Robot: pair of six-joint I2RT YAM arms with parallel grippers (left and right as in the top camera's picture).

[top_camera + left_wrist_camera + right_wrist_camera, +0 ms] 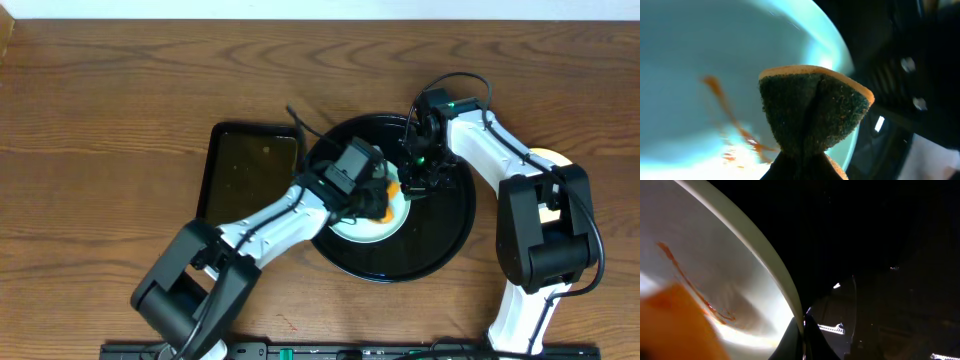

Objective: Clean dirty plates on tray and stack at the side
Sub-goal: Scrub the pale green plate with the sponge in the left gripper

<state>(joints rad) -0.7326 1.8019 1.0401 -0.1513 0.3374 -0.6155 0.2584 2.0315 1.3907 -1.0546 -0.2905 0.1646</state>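
The plate (365,228) I am working on is pale mint-blue and lies face up inside the tray (455,240), left of the tray's middle. Being round, it has no long axis of its own. What does have one is the orange-brown smear (722,107), a thin streak running diagonally across the plate's floor and breaking into flecks at its lower end.

My right end effector (802,335) is clamped on the plate's rim at the right-hand edge, one finger either side of the lip, bracing it. My left end effector (375,205) is closed on a sponge (812,112), pinched into a fold with its green scouring face showing and its orange body behind, over the plate just beside the streak.

I judge this to be the scrubbing step, with the sauce not yet gone. The next move calls for pressing the sponge down and sweeping along the streak while the right grip holds firm.

A rectangular dark tray (250,170) sits just left of the round one on the wooden tabletop (120,90).
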